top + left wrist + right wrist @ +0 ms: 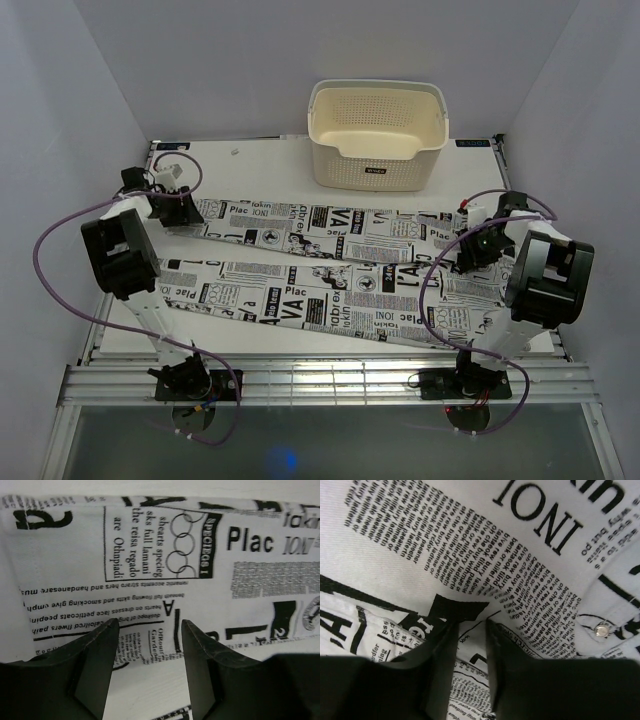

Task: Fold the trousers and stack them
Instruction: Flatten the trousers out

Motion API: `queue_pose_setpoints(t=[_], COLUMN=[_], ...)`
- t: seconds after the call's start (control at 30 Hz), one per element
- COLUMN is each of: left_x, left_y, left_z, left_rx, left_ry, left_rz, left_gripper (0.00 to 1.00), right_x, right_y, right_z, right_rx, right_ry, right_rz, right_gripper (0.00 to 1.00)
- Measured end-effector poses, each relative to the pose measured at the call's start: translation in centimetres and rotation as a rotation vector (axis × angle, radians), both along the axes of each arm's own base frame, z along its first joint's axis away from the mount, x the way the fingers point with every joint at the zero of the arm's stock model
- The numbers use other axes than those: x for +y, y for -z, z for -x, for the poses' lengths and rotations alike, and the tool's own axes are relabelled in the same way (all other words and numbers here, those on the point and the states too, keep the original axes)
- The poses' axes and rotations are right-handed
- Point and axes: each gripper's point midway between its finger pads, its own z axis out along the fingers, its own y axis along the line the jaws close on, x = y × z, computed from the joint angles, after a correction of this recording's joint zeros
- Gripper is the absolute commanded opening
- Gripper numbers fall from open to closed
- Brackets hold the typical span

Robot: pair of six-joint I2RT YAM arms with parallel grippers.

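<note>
Top view: the trousers lie spread across the table, 2 legs running leftward, near the basket.
Left wrist view: left gripper over the print, fingers spread.
Right wrist view: right gripper fingers nearly together over cloth — grip cannot be told.

black-and-white left arm, right arm; purple cables; matte black left tool, right tool.
</note>
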Motion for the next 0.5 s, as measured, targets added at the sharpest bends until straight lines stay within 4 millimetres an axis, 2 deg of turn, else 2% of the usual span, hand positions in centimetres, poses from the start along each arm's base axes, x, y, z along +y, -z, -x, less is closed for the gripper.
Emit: queue_pose_setpoints(t=[0.03,0.1,0.13,0.23,0.4,0.5], left_x=[0.2,0.7,1.0,1.8,2.5,3.4], left_y=[0.8,2.5,2.3,2.4,2.1,2.0], left_z=[0.0,-0.2,-0.6,-1.7,-4.5,-6.0], left_rx=[0.017,0.044,0.039,0.034,0.008,-0.01], left_ry=[-0.012,-0.03,-0.04,-0.063,-0.074,-0.091], left_rz=[-0.005,-0.007,-0.003,-0.009,-0.027,-0.062], left_gripper=[0.64,0.64,0.64,0.67,0.72,0.74], right_x=[-0.1,-0.2,-0.1,-0.1,-0.5,-0.9], right_y=[0.4,0.5,0.5,0.4,0.4,0.4], right_z=[0.3,0.2,0.2,-0.1,-0.5,-0.8], right_rx=[0.01,0.008,0.006,-0.005,-0.019,-0.035], right_ry=[0.002,0.0,-0.004,-0.021,-0.037,-0.063], right_rz=[0.008,0.017,0.019,0.033,0.061,0.083], right_gripper=[0.51,0.64,0.72,0.82,0.88,0.87])
